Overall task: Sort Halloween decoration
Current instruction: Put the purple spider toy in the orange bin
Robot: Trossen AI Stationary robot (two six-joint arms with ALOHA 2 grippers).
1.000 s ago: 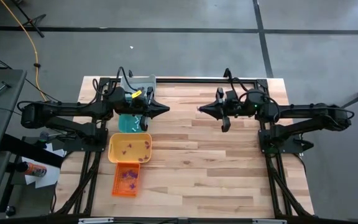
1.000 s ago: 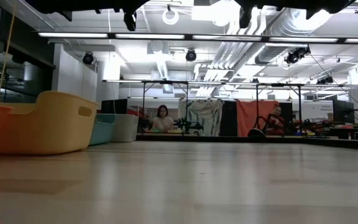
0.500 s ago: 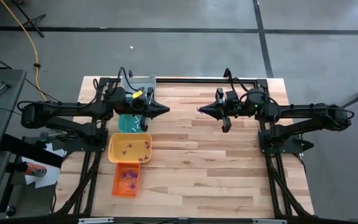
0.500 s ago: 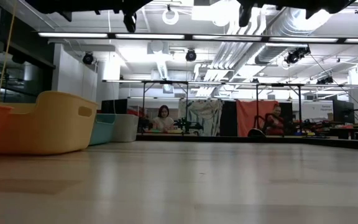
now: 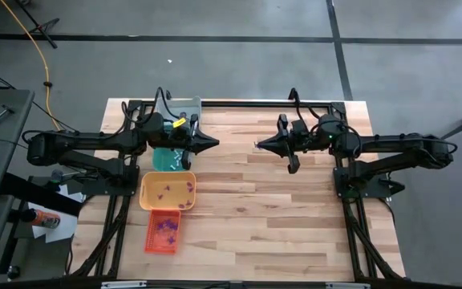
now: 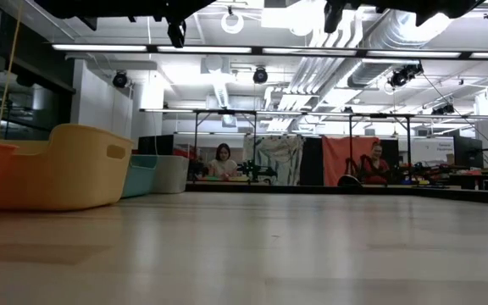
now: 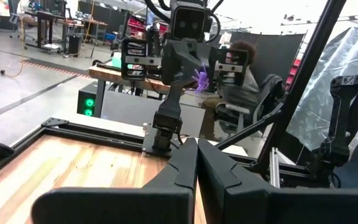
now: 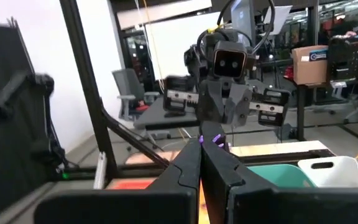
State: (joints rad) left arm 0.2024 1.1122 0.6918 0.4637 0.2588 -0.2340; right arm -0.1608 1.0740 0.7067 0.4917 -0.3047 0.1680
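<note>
Right gripper (image 5: 257,144) hangs high over the middle of the table (image 5: 263,209), fingers pinched on a tiny purple trinket (image 7: 202,79). Left gripper (image 5: 215,141) points at it from near the teal tray (image 5: 164,159), fingers closed with nothing in them. More purple trinkets (image 5: 167,227) lie in the orange tray (image 5: 152,241) and the yellow tray (image 5: 146,186). Far back, a person (image 6: 221,161) sits at a desk.

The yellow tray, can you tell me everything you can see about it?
The yellow tray is a rectangular tub that looks like plastic, with rounded corners and a slot handle in its end wall. It sits upright on the wooden table, in a row between the teal tray and the orange tray. A few tiny purple trinkets lie scattered on its floor. No gripper touches it.
</note>
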